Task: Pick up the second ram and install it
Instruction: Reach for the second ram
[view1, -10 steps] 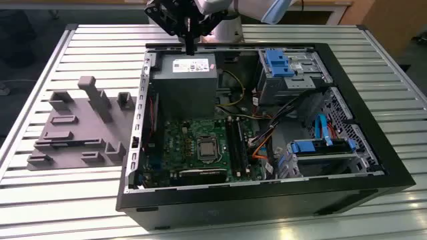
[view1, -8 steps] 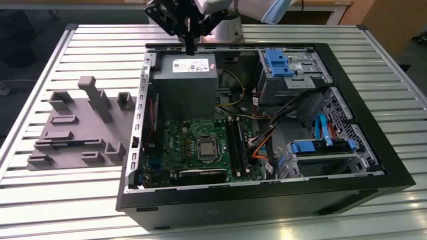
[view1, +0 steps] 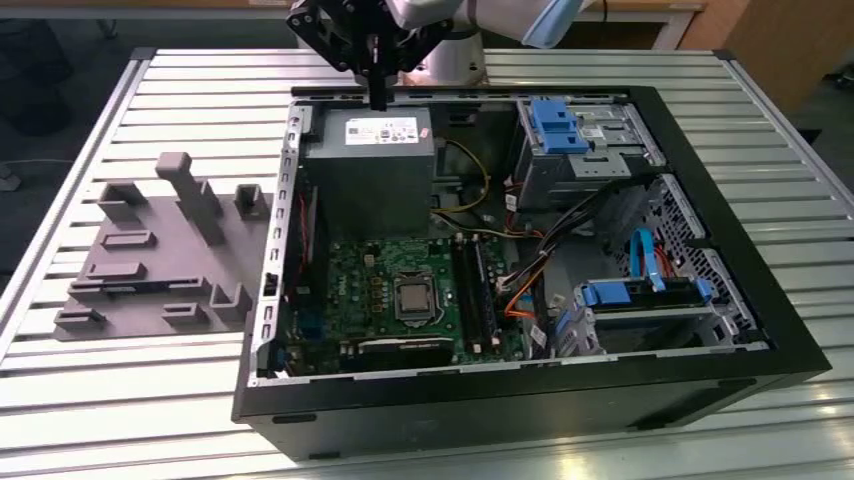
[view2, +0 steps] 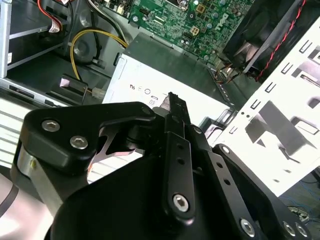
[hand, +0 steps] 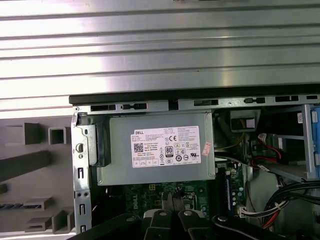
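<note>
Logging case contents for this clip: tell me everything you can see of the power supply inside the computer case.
The power supply is a grey, box-shaped unit that looks like sheet metal, with a white printed label on its upward face. It lies flat in a corner of the open black computer case, close against the case walls, with the green motherboard next to it. The gripper hangs over its labelled end; whether they touch cannot be told.
</note>
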